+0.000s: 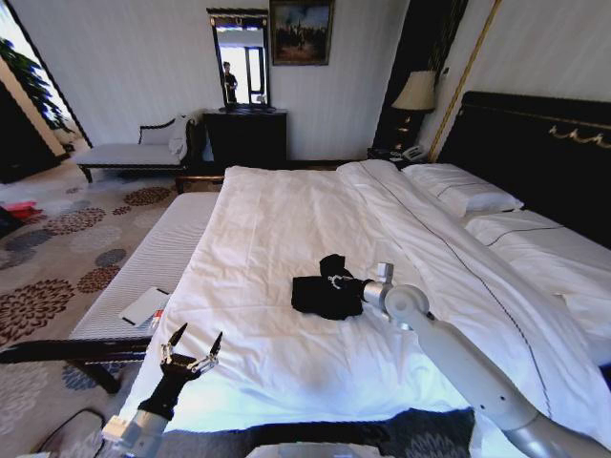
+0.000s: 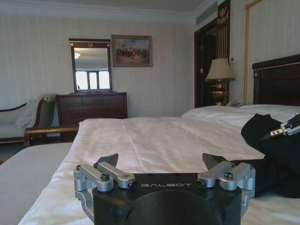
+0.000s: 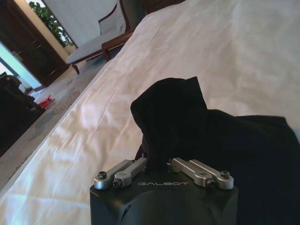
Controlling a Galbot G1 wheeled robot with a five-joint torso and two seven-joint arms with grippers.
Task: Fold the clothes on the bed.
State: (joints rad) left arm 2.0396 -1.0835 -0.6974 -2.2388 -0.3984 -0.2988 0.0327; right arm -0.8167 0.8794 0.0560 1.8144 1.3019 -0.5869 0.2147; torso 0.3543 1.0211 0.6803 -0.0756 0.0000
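Observation:
The clothes (image 1: pixel 320 294) are a small black crumpled heap in the middle of the bed (image 1: pixel 277 219), on its white duvet. My right gripper (image 1: pixel 340 281) reaches in from the right and is shut on a fold of the clothes (image 3: pixel 173 110), which rises in a peak between the jaws of the right gripper (image 3: pixel 157 163). My left gripper (image 1: pixel 192 345) hovers open at the bed's near left corner, well short of the heap. In the left wrist view, the left gripper (image 2: pixel 161 161) holds nothing, with the clothes (image 2: pixel 274 157) off to one side.
A pale upholstered bench (image 1: pixel 158 258) runs along the bed's left side with a notepad (image 1: pixel 143 306) on it. Pillows (image 1: pixel 468 191) and a dark headboard (image 1: pixel 535 143) lie to the right. A dresser (image 1: pixel 246 136), chaise (image 1: pixel 134 153) and lamp (image 1: pixel 416 93) stand at the far wall.

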